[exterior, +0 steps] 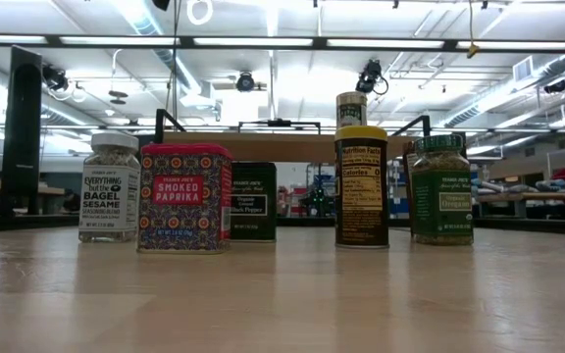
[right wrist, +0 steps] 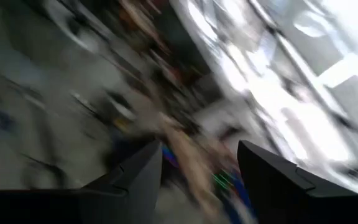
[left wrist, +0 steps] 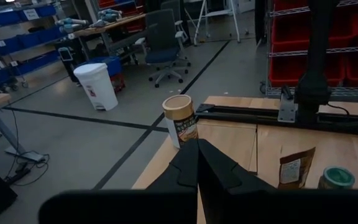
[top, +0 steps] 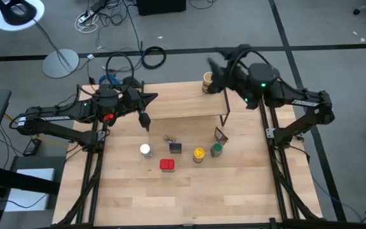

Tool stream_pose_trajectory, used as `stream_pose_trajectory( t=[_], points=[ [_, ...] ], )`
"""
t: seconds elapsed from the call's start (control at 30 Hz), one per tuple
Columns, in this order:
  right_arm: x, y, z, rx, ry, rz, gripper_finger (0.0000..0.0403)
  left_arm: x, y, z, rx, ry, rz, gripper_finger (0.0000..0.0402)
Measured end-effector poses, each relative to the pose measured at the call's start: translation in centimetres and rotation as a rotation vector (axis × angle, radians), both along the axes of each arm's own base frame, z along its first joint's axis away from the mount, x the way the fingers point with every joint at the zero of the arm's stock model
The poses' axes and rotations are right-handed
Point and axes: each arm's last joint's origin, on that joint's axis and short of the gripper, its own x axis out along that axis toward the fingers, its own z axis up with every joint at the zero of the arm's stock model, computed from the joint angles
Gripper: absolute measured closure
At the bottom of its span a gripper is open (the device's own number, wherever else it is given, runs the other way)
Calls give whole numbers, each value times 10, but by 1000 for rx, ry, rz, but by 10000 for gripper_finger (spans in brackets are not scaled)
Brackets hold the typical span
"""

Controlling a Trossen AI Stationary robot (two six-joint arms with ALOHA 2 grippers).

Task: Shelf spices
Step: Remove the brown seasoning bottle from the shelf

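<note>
Nearest the low camera stands a row of spices on the counter (top: 189,191): the white-lidded jar (exterior: 109,186), the red tin (exterior: 184,197), the dark tin (exterior: 253,201), the yellow-lidded jar (exterior: 361,185) and the green jar (exterior: 441,189), all upright with their long axes vertical and labels facing that camera. From above, two more pieces sit on the counter nearer the shelf (top: 186,107): a small item (top: 169,138) I cannot identify and a brown packet (top: 220,135) beside the shelf's leg. Only the tan-capped jar (top: 208,83) appears to be up on the shelf, upright at its far right end, so I judge the task barely begun, with roughly six items left to lift. The right gripper (top: 213,69) hangs just beside that jar; its wrist view shows the fingers (right wrist: 135,171) apart with nothing between them. The left gripper (top: 144,120) hovers over the shelf's left end, its fingers (left wrist: 191,165) pressed together and empty.
</note>
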Motion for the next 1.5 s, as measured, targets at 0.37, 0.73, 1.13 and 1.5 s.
stream_pose_trajectory(
  t=[0.37, 0.73, 1.13, 1.5],
  points=[
    [22, -18, -42, 553, 19, 591, 209, 0, 0, 1, -6, -10, 1, 396],
    [9, -27, -93, 959, 392, 438, 209, 0, 0, 0, -7, 0, 2, 396],
    [-57, -37, -45, 845, 144, 342, 189, 0, 0, -1, -6, 3, 9, 396],
    [-82, -69, -29, 698, -61, 46, 128, 0, 0, 0, -19, -6, 12, 396]
  ],
)
